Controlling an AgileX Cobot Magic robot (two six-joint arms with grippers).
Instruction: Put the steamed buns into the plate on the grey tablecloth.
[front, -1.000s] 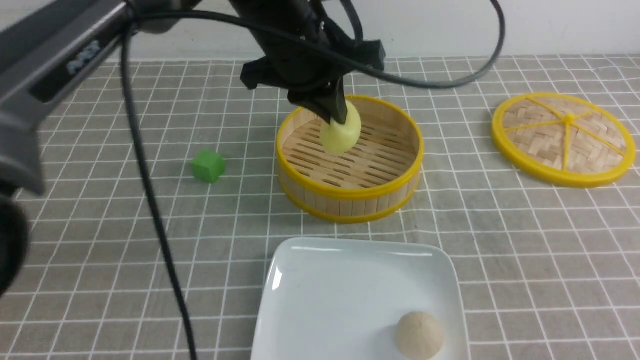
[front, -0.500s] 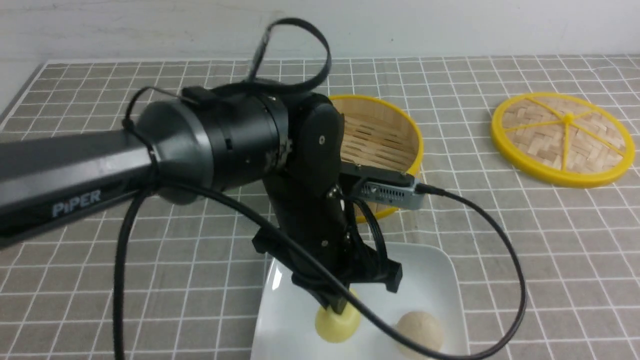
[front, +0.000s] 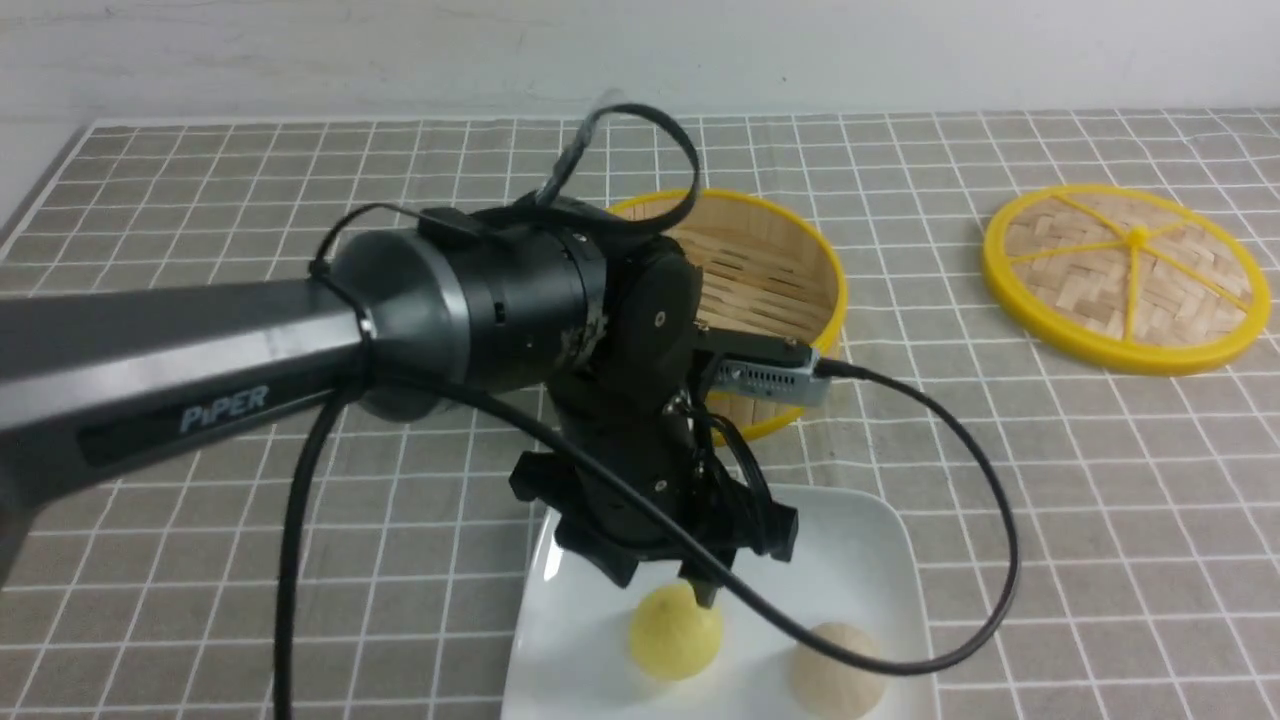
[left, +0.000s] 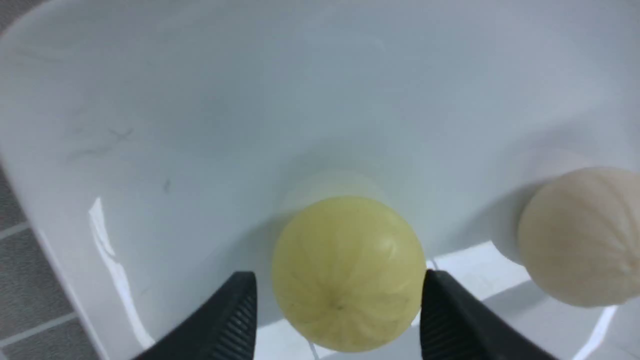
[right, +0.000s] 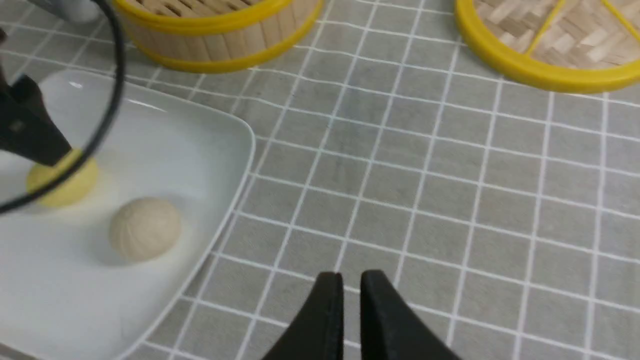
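Left claw (front: 660, 585) lets go: yellow bun (front: 675, 645) now rests in the plate (front: 860, 540)
The jaws, clamped on the bun a moment ago, have sprung wide and stand clear on either side, holding nothing; the beige bun (front: 838, 680) sits apart at its 3 o'clock. Both buns are in the plate, on the grey tablecloth (front: 1050, 500) at 6 o'clock from the emptied steamer basket (front: 790, 290), so the task looks done bar the retreat. The right claw (right: 350, 300), nearly shut, is empty
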